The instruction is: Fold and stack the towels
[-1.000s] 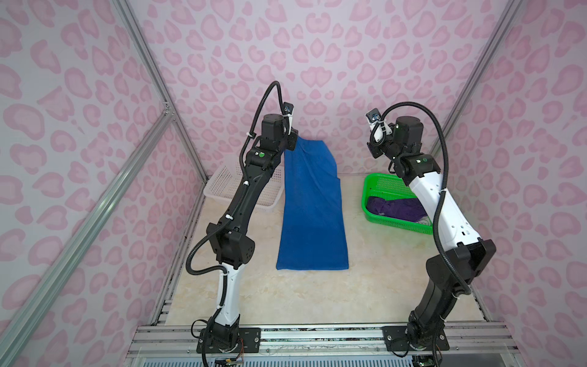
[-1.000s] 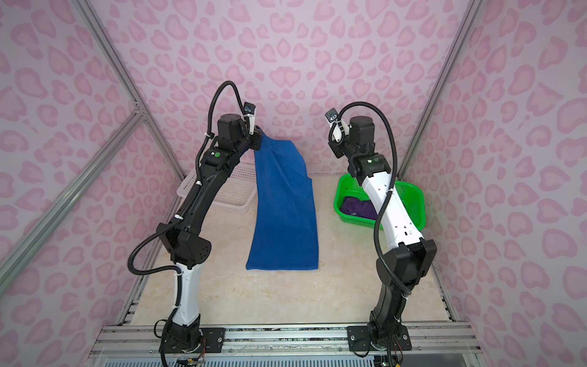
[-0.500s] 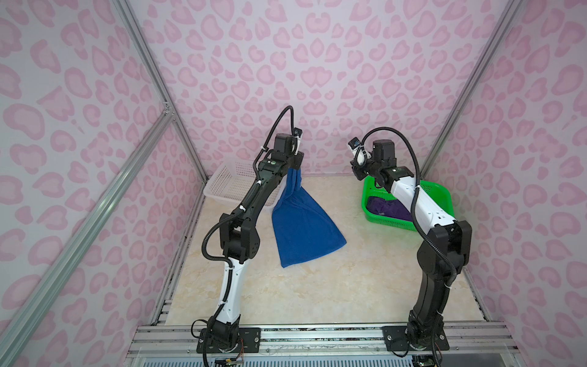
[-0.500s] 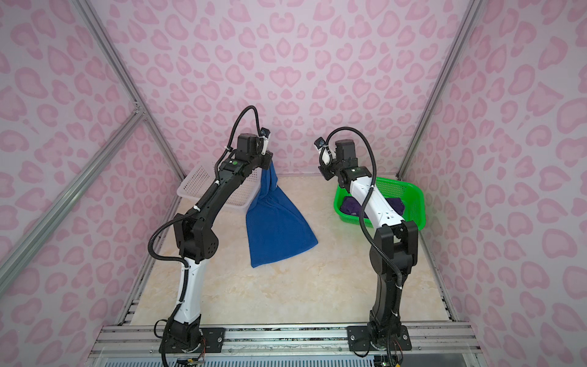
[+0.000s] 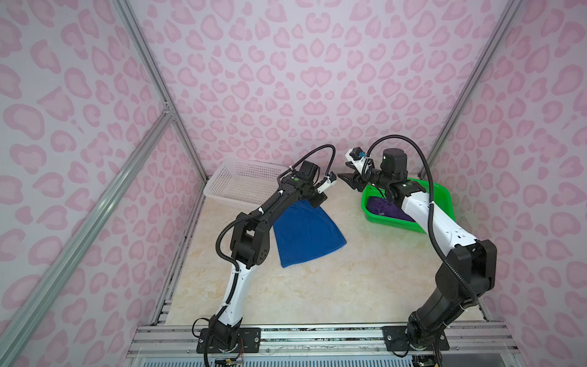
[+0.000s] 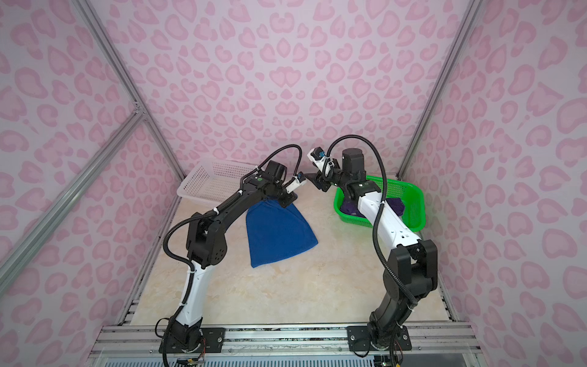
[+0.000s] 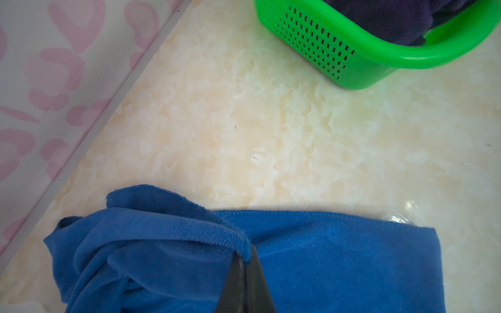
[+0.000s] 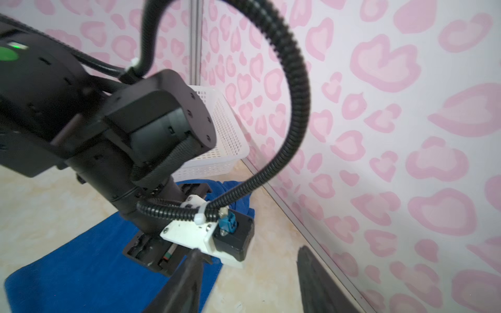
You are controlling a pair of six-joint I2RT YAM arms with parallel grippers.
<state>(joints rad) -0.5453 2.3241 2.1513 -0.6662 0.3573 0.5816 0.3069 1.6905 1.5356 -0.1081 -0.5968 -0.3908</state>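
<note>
Marble tabletop (image 5: 317, 286): left claw (image 7: 244, 257) pinches blue towel (image 5: 305, 235); right claw (image 8: 248, 252) parted.

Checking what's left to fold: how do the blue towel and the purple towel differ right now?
The blue towel lies fanned out on the table, an edge pinched in the left gripper; the purple towel sits bunched inside the green basket, untouched. Blue shows almost whole; purple is partly hidden by the right arm. Both are plain cloths.
</note>
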